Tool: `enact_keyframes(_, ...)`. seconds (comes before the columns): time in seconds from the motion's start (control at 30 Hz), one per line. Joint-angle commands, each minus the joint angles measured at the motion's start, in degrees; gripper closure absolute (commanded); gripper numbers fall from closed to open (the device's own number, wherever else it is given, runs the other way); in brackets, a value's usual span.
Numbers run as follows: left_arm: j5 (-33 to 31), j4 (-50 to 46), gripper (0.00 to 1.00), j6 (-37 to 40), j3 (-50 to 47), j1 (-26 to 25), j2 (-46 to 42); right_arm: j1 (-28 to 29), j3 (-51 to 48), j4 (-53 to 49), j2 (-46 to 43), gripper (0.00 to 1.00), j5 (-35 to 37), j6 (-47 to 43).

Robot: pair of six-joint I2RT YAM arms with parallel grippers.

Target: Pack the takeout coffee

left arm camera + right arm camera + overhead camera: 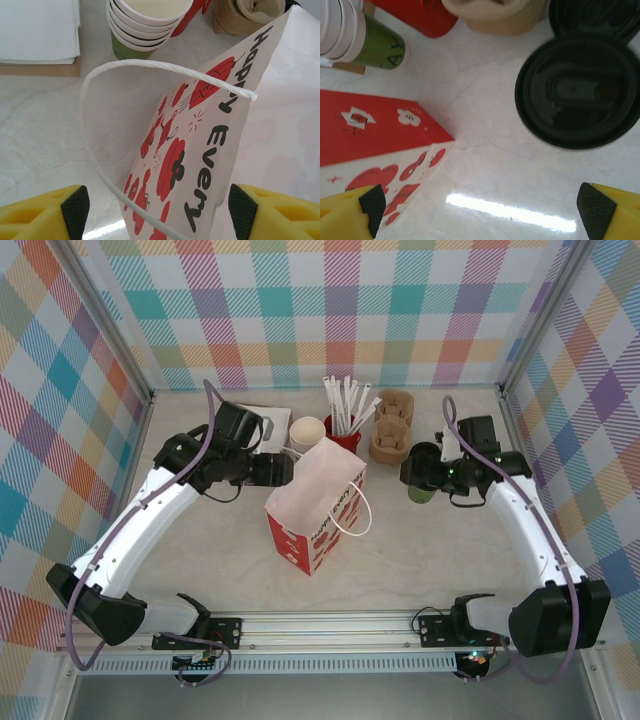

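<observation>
Spread wide, left fingers (45,210) face the paper bag (210,150) and right fingers (612,212), also open, face the takeout coffee (580,92)

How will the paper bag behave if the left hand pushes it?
The paper bag looks thin and light, standing on a narrow base, so it would probably slide or tip. Its string handle seems floppy and might snag the left hand.

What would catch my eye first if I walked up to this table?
A red-and-white paper bag stands mid-table, with the open left tool at its top edge. To its right, the takeout coffee, green with a black lid, sits just ahead of the open right tool. Behind the bag, white straws stick out of a red cup.
</observation>
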Motion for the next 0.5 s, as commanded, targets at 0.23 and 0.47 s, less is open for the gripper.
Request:
enact_keyframes(0.23,2.95,2.11,0.45,0.63,-2.65,0.41,-0.51,-0.21,17.5,-2.43,15.34,0.07,2.02,-6.58)
enact_keyframes(0.47,2.96,2.38,0.48,0.58,-2.72,0.45,-0.92,-0.21,30.46,-0.8,29.04,0.08,3.65,-21.13)
